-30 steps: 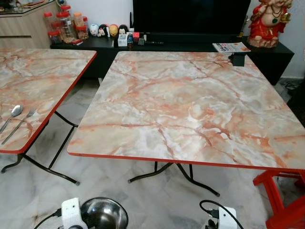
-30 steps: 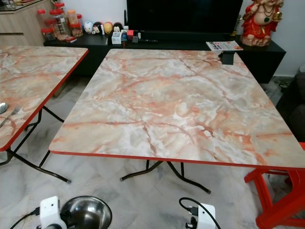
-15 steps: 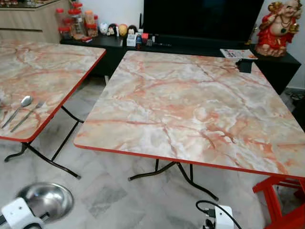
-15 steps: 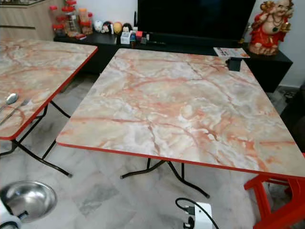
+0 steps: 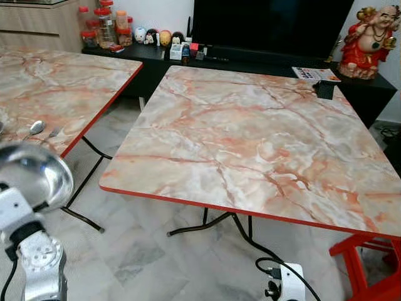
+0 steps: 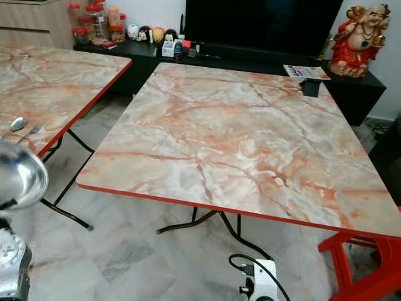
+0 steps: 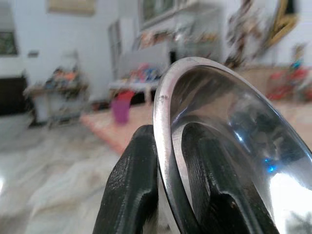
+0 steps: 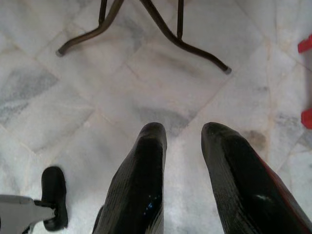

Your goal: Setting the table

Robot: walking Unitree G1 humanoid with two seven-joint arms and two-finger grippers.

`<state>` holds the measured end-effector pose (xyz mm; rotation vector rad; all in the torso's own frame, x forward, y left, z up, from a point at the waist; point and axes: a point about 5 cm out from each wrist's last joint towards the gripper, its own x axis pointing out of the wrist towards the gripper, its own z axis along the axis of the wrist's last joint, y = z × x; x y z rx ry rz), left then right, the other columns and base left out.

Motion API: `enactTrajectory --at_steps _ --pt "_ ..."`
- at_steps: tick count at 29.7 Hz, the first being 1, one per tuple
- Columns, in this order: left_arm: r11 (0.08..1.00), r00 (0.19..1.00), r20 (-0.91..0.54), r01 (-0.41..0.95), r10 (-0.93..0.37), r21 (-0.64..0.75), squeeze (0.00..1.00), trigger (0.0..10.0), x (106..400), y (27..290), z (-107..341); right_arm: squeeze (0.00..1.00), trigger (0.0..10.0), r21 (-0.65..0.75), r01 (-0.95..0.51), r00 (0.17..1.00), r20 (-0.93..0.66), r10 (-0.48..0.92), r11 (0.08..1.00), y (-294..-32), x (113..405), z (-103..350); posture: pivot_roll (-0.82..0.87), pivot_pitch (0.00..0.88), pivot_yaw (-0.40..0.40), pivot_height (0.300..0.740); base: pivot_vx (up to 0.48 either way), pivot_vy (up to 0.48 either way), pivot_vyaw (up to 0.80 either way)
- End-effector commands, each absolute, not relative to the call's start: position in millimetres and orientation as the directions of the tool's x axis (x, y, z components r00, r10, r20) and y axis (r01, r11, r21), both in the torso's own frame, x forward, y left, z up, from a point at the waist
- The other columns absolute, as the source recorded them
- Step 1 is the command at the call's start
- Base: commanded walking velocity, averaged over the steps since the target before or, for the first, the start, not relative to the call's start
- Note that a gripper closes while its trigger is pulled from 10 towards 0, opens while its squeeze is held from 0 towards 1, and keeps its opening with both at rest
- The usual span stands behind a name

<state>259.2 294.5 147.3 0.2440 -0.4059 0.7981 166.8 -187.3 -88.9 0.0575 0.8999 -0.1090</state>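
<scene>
A shiny steel bowl [image 5: 34, 175] hangs in the air at my lower left, beside the left marble table [image 5: 69, 88]. My left gripper [image 7: 168, 134] is shut on the bowl's rim [image 7: 163, 112], one finger inside and one outside. A spoon [image 5: 36, 128] and a fork [image 5: 53, 132] lie on the left table near its front edge. The large marble table with red edging [image 5: 250, 132] stands ahead of me. My right gripper [image 8: 179, 131] hangs low over the floor tiles, open with nothing between its fingers.
A small black object [image 5: 324, 89] and a magazine [image 5: 311, 73] sit at the far right corner. A black TV console [image 5: 263, 59] with jars [image 5: 103, 25] and a red statue [image 5: 371, 41] lines the back. A red stool [image 5: 369, 263] stands at lower right.
My left arm has lifted the bowl from below the table top up to table height at the left. The camera has also shifted a little.
</scene>
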Motion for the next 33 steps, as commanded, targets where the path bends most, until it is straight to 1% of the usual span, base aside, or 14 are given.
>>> enactTrajectory --at_steps 1,2,4,6,8,9,10,12,13,14,17,25,29,33 --pt "0.734 0.643 0.519 -0.677 0.563 0.043 0.0 10.0 272.8 279.8 175.9 0.0 10.0 -0.004 0.119 0.613 -0.787 -0.077 0.993 -189.9 167.0 -88.7 0.09 0.0 -0.064 0.74 0.0 0.0 0.0" --pt "0.774 0.672 0.511 -0.632 0.536 0.018 0.0 10.0 279.7 272.9 179.9 0.0 10.0 -0.005 0.122 0.611 -0.788 -0.079 0.993 -190.4 166.3 -88.9 0.09 0.0 -0.06 0.74 0.0 0.0 0.0" --pt "0.8 0.693 0.504 -0.599 0.516 0.004 0.0 10.0 284.7 268.0 182.3 0.0 10.0 -0.005 0.123 0.611 -0.788 -0.08 0.992 -190.4 166.3 -89.0 0.08 0.0 -0.056 0.74 0.0 0.0 0.0" --pt "0.899 0.793 0.442 -0.429 0.419 -0.081 0.0 10.0 305.0 245.0 186.3 0.0 10.0 -0.004 0.135 0.612 -0.786 -0.087 0.991 -190.6 166.6 -88.8 0.07 0.0 -0.044 0.74 0.0 0.0 0.0" --pt "0.943 0.851 0.408 -0.305 0.331 -0.131 0.0 10.0 315.8 227.6 188.9 0.0 10.0 -0.003 0.142 0.613 -0.785 -0.091 0.99 -190.4 166.7 -88.7 0.05 0.0 -0.033 0.74 0.0 0.0 0.0" --pt "0.958 0.875 0.391 -0.248 0.287 -0.147 0.0 10.0 319.1 219.3 189.9 0.0 10.0 -0.003 0.143 0.613 -0.784 -0.091 0.99 -190.2 166.6 -88.8 0.05 0.0 -0.033 0.74 0.0 0.0 0.0" --pt "0.958 0.875 0.391 -0.248 0.287 -0.147 0.0 10.0 319.1 219.3 189.9 0.0 10.0 -0.003 0.143 0.613 -0.784 -0.091 0.99 -190.2 166.6 -88.8 0.05 0.0 -0.033 0.74 0.0 0.0 0.0" --pt "0.971 0.944 0.293 -0.087 0.152 -0.224 0.0 10.0 331.7 192.4 179.4 0.0 10.0 0.0 0.157 0.614 -0.783 -0.098 0.988 -190.1 165.4 -89.1 0.03 0.0 -0.013 0.74 0.0 0.0 0.0" --pt "0.971 0.944 0.293 -0.087 0.152 -0.224 0.0 10.0 331.7 192.4 179.4 0.0 10.0 0.0 0.157 0.614 -0.783 -0.098 0.988 -190.1 165.4 -89.1 0.03 0.0 -0.013 0.74 0.0 0.0 0.0" --pt "0.961 0.98 0.197 0.029 0.027 -0.275 0.0 10.0 341.4 166.5 167.9 0.0 10.0 0.001 0.164 0.612 -0.785 -0.101 0.986 -190.1 163.1 -90.0 0.02 0.0 -0.004 0.74 0.0 0.0 0.0" --pt "0.95 0.983 0.153 0.145 -0.105 -0.275 0.0 10.0 345.9 138.5 160.4 0.0 10.0 0.001 0.174 0.606 -0.788 -0.106 0.985 -189.7 159.6 -91.4 0.01 0.0 0.011 0.74 0.0 0.0 0.0" --pt "0.832 0.945 0.017 0.295 -0.326 -0.47 0.0 10.0 354.0 84.0 140.1 0.0 10.0 0.005 0.205 0.599 -0.792 -0.122 0.979 -189.0 154.0 -93.5 -0.02 0.0 0.021 0.74 0.0 0.0 0.0" --pt "0.794 0.924 -0.044 0.3 -0.379 -0.529 0.0 10.0 356.6 64.8 131.1 0.0 10.0 0.005 0.211 0.598 -0.792 -0.124 0.978 -188.7 153.6 -93.7 -0.03 0.0 0.025 0.74 0.0 0.0 0.0" --pt "0.779 0.9 -0.054 0.342 -0.432 -0.525 0.0 10.0 355.9 46.5 130.1 0.0 10.0 0.008 0.22 0.6 -0.789 -0.129 0.975 -189.0 154.2 -93.3 -0.03 0.0 0.028 0.74 0.0 0.0 0.0"
